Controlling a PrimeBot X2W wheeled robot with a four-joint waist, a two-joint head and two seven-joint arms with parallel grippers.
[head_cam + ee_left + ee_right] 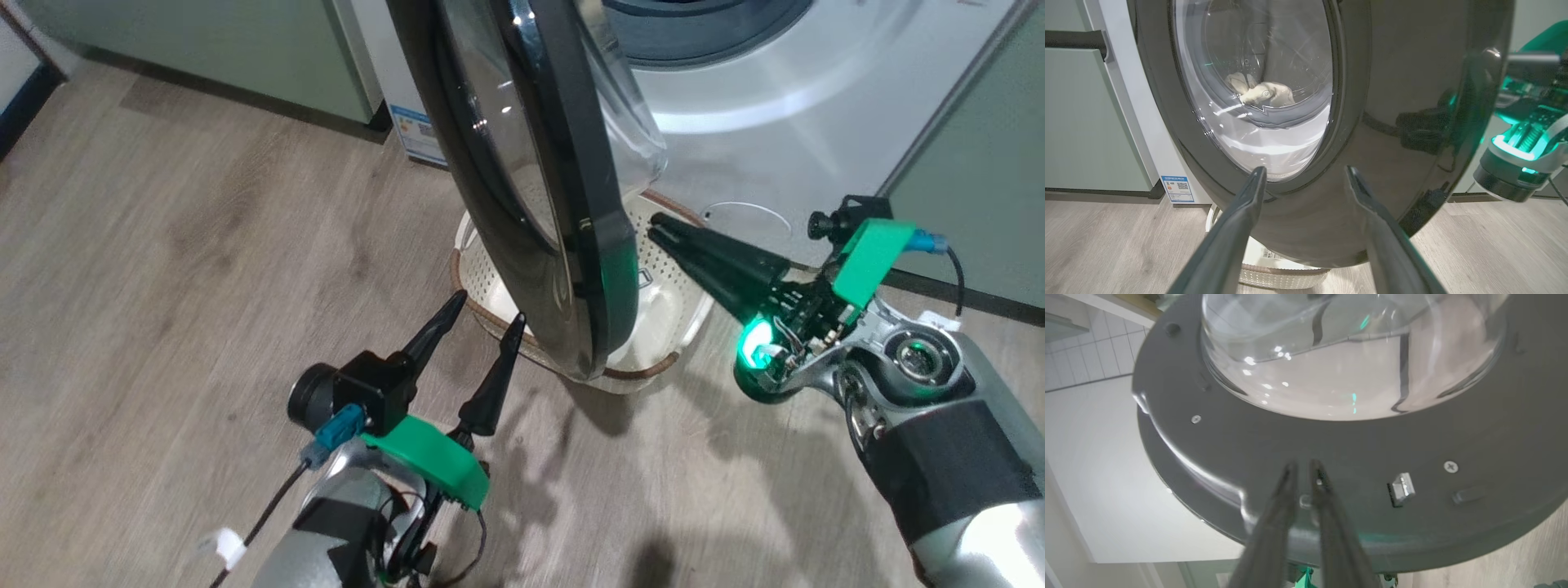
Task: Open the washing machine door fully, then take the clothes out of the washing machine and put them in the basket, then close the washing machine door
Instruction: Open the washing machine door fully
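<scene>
Blue sticker [1177, 188] on washing machine [1147, 122], writing illegible

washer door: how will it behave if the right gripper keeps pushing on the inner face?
The washer door probably swings stiffly as one piece, like a hinged panel. Its glossy rim looks slippery, so the right gripper may skid. The bulging glass suggests it's fairly heavy.

The washing machine door [1412, 102] has a glossy black plastic rim around clear glass. The basket [653, 327] is perforated cream plastic. The floor [163, 286] looks like matt grained wood. The washing machine [816, 106] front is smooth, glossy white.
</scene>
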